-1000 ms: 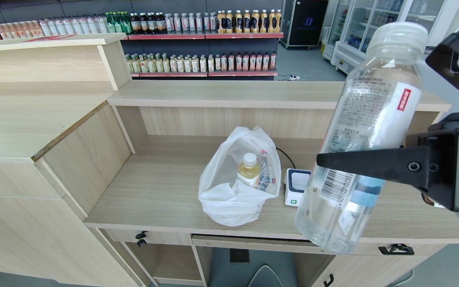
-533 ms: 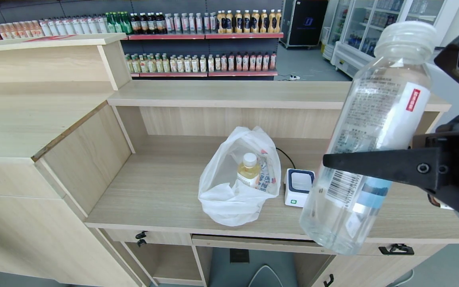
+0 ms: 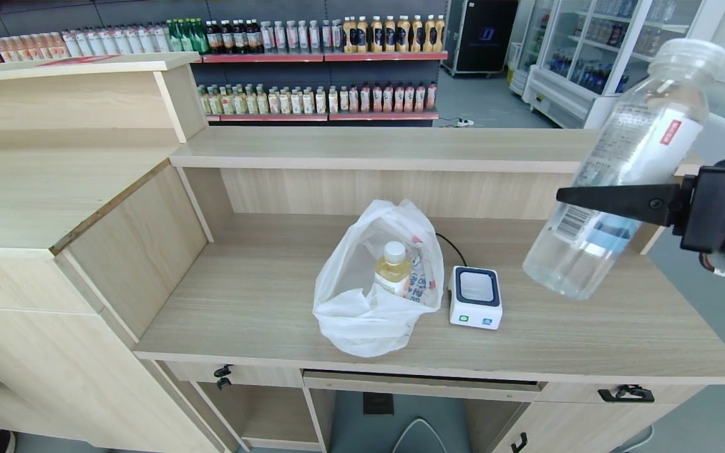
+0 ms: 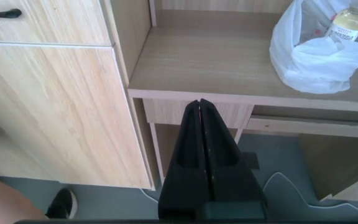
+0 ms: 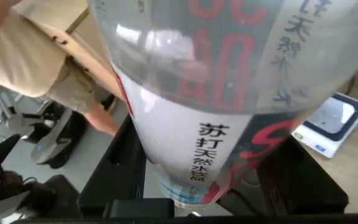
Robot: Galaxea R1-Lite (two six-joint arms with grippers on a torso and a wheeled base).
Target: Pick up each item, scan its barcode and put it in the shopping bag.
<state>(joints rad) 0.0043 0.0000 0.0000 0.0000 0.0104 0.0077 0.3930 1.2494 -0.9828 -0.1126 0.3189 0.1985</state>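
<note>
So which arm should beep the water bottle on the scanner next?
Right, probably. The right gripper holds the bottle, tilted in the air near the scanner. The left gripper is shut and empty, above table height in front of the counter.

On the table (image 3: 589, 333), the shopping bag (image 3: 362, 314) sits mid-way, a small bottle (image 3: 393, 267) inside it. The scanner (image 3: 476, 297) lies just right of the bag. Farther right, above the table, the right claw (image 3: 595, 200) holds a large bottle (image 3: 620, 170), tilted. The left claw (image 4: 199, 109) hangs near-left of the bag.
</note>
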